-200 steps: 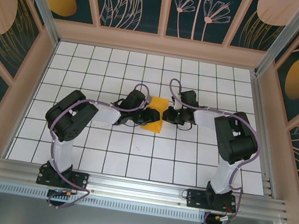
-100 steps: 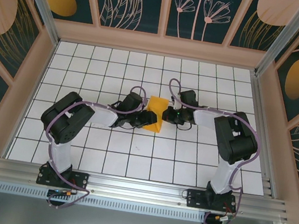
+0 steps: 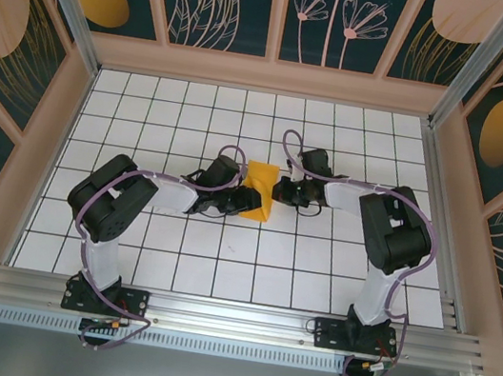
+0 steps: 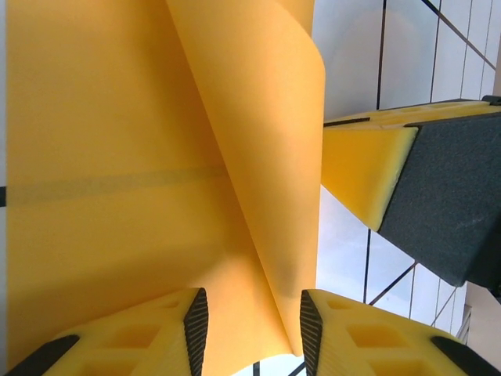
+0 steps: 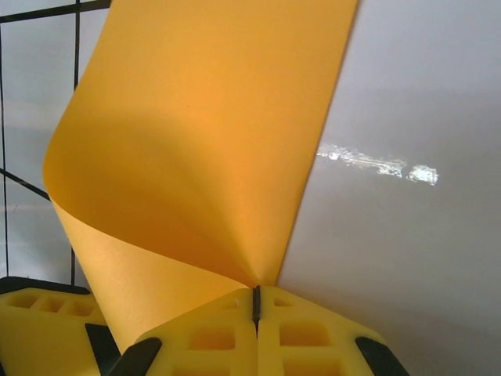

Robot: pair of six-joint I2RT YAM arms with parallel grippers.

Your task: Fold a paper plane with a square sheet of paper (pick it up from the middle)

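Note:
The square sheet of paper is orange-yellow and bowed up off the tiles at the table's middle, a curled sheet and not a pointed plane. My right gripper comes in from the right and is shut on its edge; in the right wrist view the pads meet with the paper pinched between them. My left gripper sits at the sheet's near-left side. In the left wrist view its jaws stand apart with a curled fold of the paper running loosely between them. A right finger shows just beyond the fold.
The white gridded table is walled by a wooden frame with dark painted panels. An aluminium rail runs along the near edge by both arm bases. A left finger shows low in the right wrist view.
My left gripper has drawn back toward the near left, uncovering more of the sheet, which now stands higher and fuller. The right gripper has kept its grip and edged slightly left.

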